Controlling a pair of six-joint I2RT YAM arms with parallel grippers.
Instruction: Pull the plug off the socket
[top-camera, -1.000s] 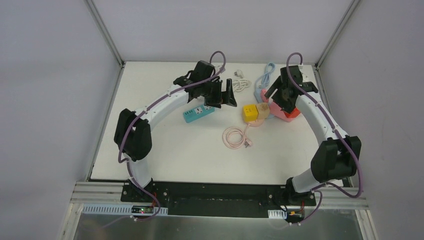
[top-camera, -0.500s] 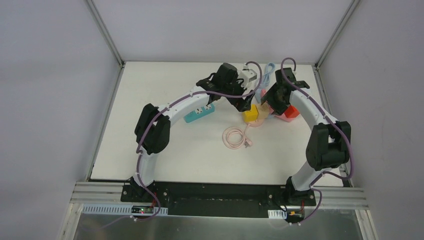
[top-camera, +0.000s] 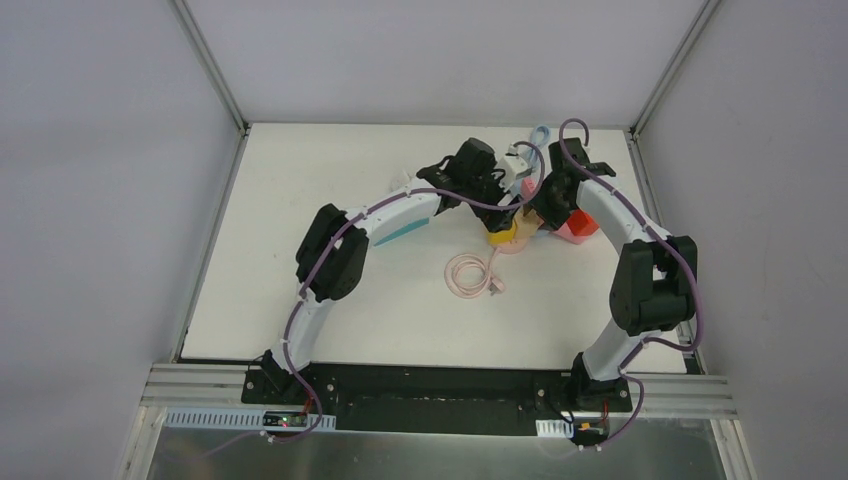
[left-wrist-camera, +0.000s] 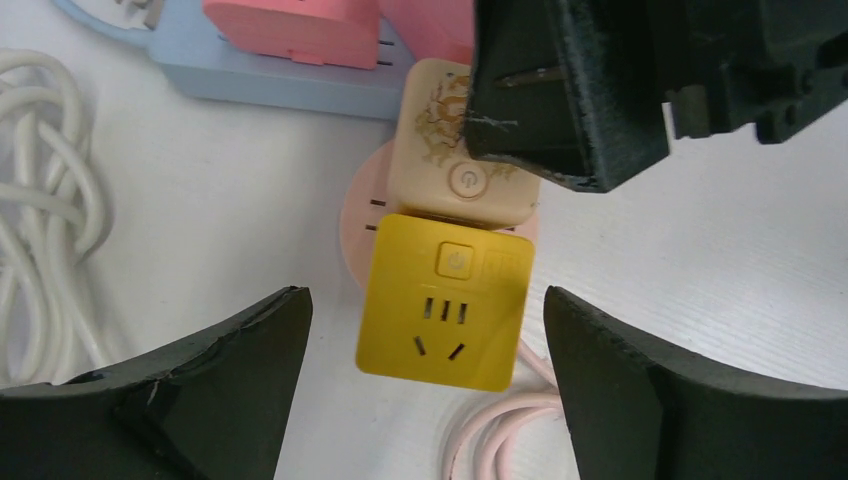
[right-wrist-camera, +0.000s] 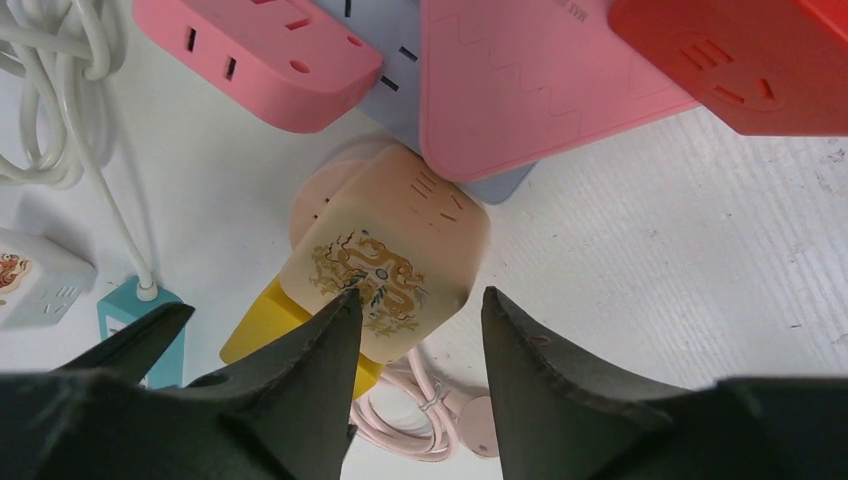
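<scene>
A white bench (top-camera: 290, 290) fills the middle, boxed in by plain grey walls (top-camera: 440, 55) at 9, 12 and 3 o'clock. Aluminium posts (top-camera: 212, 68) rise at 11 and 1 o'clock. A metal rail (top-camera: 200, 385) runs along 6 o'clock. Light is even.

Each arm was built of white tubular links (top-camera: 400, 208) joined by bulky black joint housings (top-camera: 333, 262), with a thin purple cable (top-camera: 561, 138) looped loosely along it. The left fingers (left-wrist-camera: 200, 390) were matte black wedges with rough, chipped edges. The right fingers (right-wrist-camera: 300, 390) were alike, tapering to blunt tips.
</scene>
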